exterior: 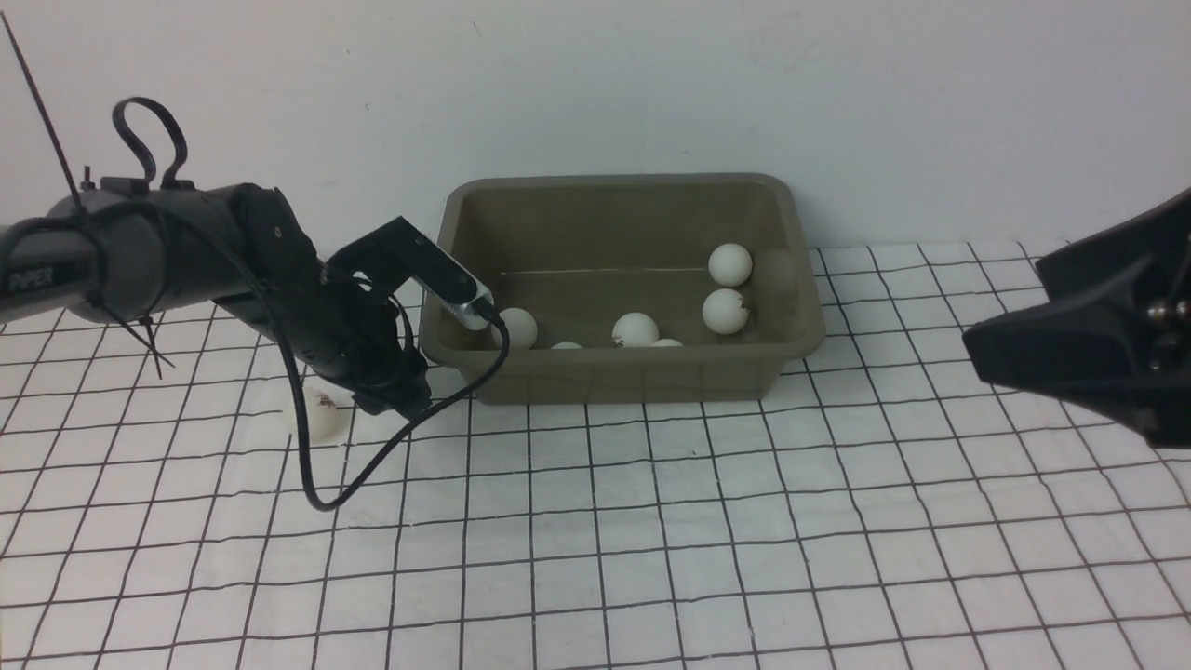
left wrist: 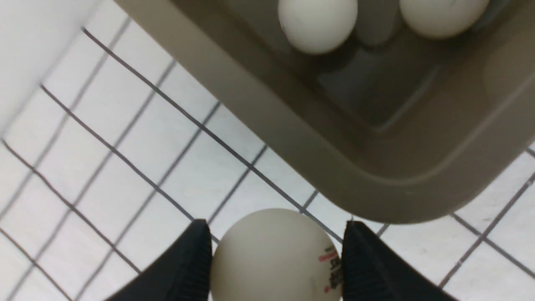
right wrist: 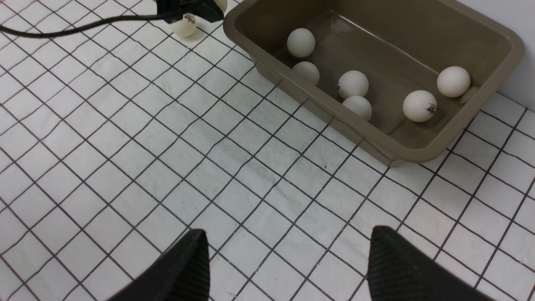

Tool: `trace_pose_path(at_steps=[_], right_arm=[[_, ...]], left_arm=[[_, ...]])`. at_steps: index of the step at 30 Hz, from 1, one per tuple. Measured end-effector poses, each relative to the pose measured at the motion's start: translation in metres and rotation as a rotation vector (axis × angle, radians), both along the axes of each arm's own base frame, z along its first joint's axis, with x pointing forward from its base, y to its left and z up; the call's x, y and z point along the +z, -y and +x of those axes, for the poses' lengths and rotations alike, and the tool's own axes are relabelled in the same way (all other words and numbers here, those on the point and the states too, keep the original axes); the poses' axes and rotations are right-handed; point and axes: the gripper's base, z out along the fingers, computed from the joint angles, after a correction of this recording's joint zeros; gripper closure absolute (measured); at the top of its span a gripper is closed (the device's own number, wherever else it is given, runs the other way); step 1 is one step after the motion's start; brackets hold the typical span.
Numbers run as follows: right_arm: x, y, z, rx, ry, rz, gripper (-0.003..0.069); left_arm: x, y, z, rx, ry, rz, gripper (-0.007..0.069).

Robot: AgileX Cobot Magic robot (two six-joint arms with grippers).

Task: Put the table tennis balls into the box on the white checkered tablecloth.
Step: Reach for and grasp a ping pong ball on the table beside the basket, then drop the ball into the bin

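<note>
Left part of the front view: a loose ball (exterior: pixel 323 416) sits on the checkered cloth (exterior: pixel 521 521), below the left arm and partly behind its drooping cable (exterior: pixel 307 465). Best left alone until the carried one is in; the arm and cable want to pass well above it. Left of centre, the left tool (left wrist: pixel 276 246) has its fingers on either side of a ball, pinching it by the box's near-left corner. In its wrist view the held ball (left wrist: pixel 276 259) lies outside the rim, over cloth, so I judge it needs more travel inward before any release. Suggest: keep the squeeze light and steady, since a smooth round ball may squirt out; raise it enough to clear the rolled rim, move in past the wall, lower, then part the fingers gently. A drop from high up could bounce out. Upper centre, the box (exterior: pixel 623 380) stands on the cloth with six balls inside, the pair (exterior: pixel 729 288) toward its right end and the others nearer the front wall. Floor toward the back left looks the better landing spot. Right edge: right tool (right wrist: pixel 288 238) spread, nothing between its fingers, apart from the box; best kept out of the way.
</note>
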Motion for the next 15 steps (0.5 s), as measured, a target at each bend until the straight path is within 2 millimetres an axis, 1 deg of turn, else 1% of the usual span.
trace_pose_path(at_steps=[5, 9, 11, 15], right_arm=[[0.0, 0.0, 0.0, 0.002, 0.003, -0.002, 0.0197], [0.0, 0.0, 0.0, 0.002, 0.003, -0.002, 0.0197], [0.0, 0.0, 0.0, 0.002, 0.003, -0.002, 0.0197], [0.0, 0.0, 0.0, 0.002, 0.003, -0.002, 0.0197]], left_arm=[[0.015, 0.001, 0.003, -0.001, 0.034, -0.017, 0.0272], [0.025, 0.007, 0.008, 0.021, 0.079, -0.096, 0.0272], [0.028, 0.011, 0.01, 0.015, 0.109, -0.125, 0.0272], [0.032, 0.024, 0.013, -0.053, 0.171, -0.156, 0.0272]])
